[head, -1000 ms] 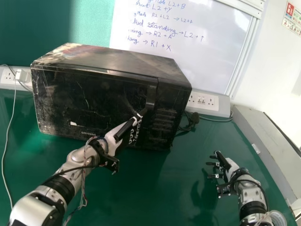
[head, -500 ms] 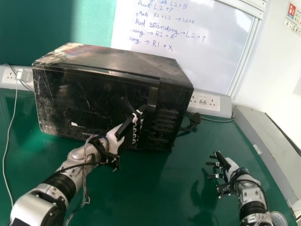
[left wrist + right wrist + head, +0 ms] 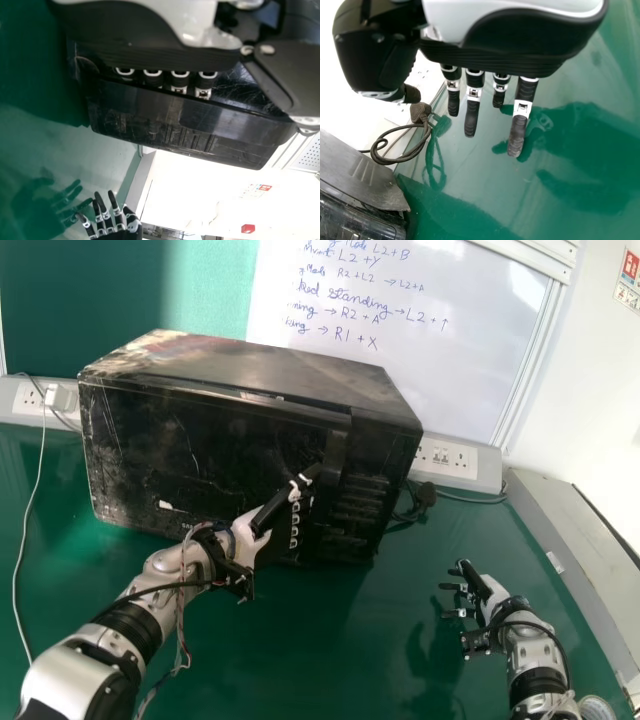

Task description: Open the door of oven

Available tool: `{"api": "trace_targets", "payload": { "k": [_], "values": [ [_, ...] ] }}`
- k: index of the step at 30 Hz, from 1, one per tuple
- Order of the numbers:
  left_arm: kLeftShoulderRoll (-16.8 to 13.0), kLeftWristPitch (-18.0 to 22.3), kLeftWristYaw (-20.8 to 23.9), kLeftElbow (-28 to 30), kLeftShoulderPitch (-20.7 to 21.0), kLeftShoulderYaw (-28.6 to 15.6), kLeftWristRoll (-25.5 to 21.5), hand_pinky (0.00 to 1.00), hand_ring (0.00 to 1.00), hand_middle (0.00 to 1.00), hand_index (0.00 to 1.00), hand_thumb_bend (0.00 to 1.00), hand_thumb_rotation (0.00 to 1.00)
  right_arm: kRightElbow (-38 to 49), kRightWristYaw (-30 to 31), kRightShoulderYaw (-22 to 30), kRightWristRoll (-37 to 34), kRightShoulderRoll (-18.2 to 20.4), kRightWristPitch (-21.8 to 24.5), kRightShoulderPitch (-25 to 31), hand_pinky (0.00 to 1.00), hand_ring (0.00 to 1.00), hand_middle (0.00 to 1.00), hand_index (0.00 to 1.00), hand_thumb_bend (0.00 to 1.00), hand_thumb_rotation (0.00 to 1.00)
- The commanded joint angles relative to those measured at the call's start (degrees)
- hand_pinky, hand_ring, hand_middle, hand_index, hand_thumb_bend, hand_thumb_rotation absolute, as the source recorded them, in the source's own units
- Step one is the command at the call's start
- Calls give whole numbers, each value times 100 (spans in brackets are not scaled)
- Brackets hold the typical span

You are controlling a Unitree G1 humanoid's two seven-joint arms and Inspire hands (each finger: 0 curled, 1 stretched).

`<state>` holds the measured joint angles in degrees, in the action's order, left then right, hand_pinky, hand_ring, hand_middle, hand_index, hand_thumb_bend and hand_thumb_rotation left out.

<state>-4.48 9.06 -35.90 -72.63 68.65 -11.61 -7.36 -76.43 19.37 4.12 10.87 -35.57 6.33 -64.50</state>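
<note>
The black oven (image 3: 190, 450) stands on the table, its door looking slightly ajar at the upper right edge. My left hand (image 3: 245, 533) is at the lower part of the upright door handle (image 3: 337, 445). In the left wrist view, the fingers of my left hand (image 3: 150, 57) curl in behind the glossy handle (image 3: 200, 117), their tips hidden. My right hand (image 3: 488, 595) rests apart from the oven, over the table at the right. Seen in the right wrist view, my right hand (image 3: 500, 55) has its fingers extended, holding nothing.
Green table (image 3: 340, 650) lies under both arms. Behind the oven are a whiteboard (image 3: 450, 360) and wall sockets (image 3: 447, 456). A black plug and cable (image 3: 424, 498) lie beside the oven's right side, and a grey ledge (image 3: 560, 540) runs along the right.
The door's upper right edge has come slightly forward from the oven body, with my left hand at the handle. The whole background has shifted a little to the right; my right hand has kept still.
</note>
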Motion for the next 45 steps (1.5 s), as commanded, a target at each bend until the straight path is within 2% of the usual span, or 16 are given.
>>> {"api": "trace_targets", "payload": {
  "k": [1, 6, 7, 12, 14, 17, 21, 25, 27, 29, 31, 34, 38, 40, 42, 45],
  "values": [
    [229, -7, -260, -25, 282, 27, -34, 66, 74, 80, 88, 100, 97, -58, 62, -18, 6, 57, 4, 8, 54, 68, 76, 91, 42, 44],
    [258, 0, -352, -30, 309, 28, -32, 61, 70, 74, 84, 100, 98, -60, 51, -7, -9, 65, 35, 4, 54, 66, 75, 92, 41, 46],
    [260, -12, -375, -33, 315, 25, -36, 60, 69, 73, 83, 100, 98, -60, 50, -21, 7, 61, 19, 9, 50, 64, 75, 92, 41, 45],
    [264, -39, -627, -37, 324, 2, -74, 46, 57, 66, 79, 100, 98, -61, 48, -13, 0, 59, 1, 19, 48, 66, 77, 92, 41, 45],
    [259, -51, -753, -32, 319, -6, -87, 40, 51, 64, 77, 100, 99, -56, -2, -39, 32, 60, 1, 17, 56, 67, 76, 91, 44, 45],
    [247, -132, -892, -17, 329, -12, -97, 35, 47, 62, 75, 100, 98, -50, -29, -66, 57, 62, 5, 10, 60, 66, 74, 90, 44, 45],
    [261, -92, -889, 19, 312, 18, -54, 25, 36, 59, 73, 100, 98, -58, -36, 27, -28, 71, 56, 7, 46, 65, 76, 91, 44, 42],
    [295, -22, -842, 42, 290, 29, -41, 14, 24, 56, 72, 100, 98, -58, -23, -39, 35, 66, 41, 1, 56, 67, 75, 90, 41, 43],
    [297, 23, -767, 47, 285, 55, -2, 9, 19, 54, 71, 100, 98, -55, -48, -57, 50, 68, 20, 4, 54, 65, 74, 89, 41, 42],
    [300, 68, -685, 58, 280, 73, 27, 7, 16, 52, 69, 100, 98, -54, -6, -71, 60, 61, -6, 7, 54, 65, 74, 89, 40, 41],
    [309, 94, -618, 65, 275, 87, 39, 6, 15, 49, 67, 100, 97, -50, 39, -129, 112, 44, -58, 13, 53, 65, 75, 90, 39, 47],
    [321, 85, -571, 73, 281, 111, 43, 5, 14, 43, 64, 100, 95, -59, 45, -32, 18, 50, 9, 2, 55, 67, 76, 90, 43, 44],
    [325, 104, -578, 84, 283, 157, 60, 4, 11, 34, 61, 100, 92, -65, 73, 39, -43, 52, 52, 2, 48, 65, 75, 90, 41, 40],
    [323, 76, -603, 114, 289, 195, 69, 3, 9, 29, 59, 100, 89, -58, 70, -8, 1, 47, 42, -1, 56, 69, 77, 91, 41, 43],
    [320, 68, -583, 144, 289, 251, 106, 2, 8, 25, 57, 100, 87, -52, -24, -29, 22, 55, 38, 1, 55, 67, 76, 89, 45, 44],
    [319, 124, -565, 194, 278, 322, 147, 2, 7, 20, 54, 100, 86, -58, 43, 70, -87, 61, 76, -3, 59, 68, 76, 92, 44, 41]
  ]
}}
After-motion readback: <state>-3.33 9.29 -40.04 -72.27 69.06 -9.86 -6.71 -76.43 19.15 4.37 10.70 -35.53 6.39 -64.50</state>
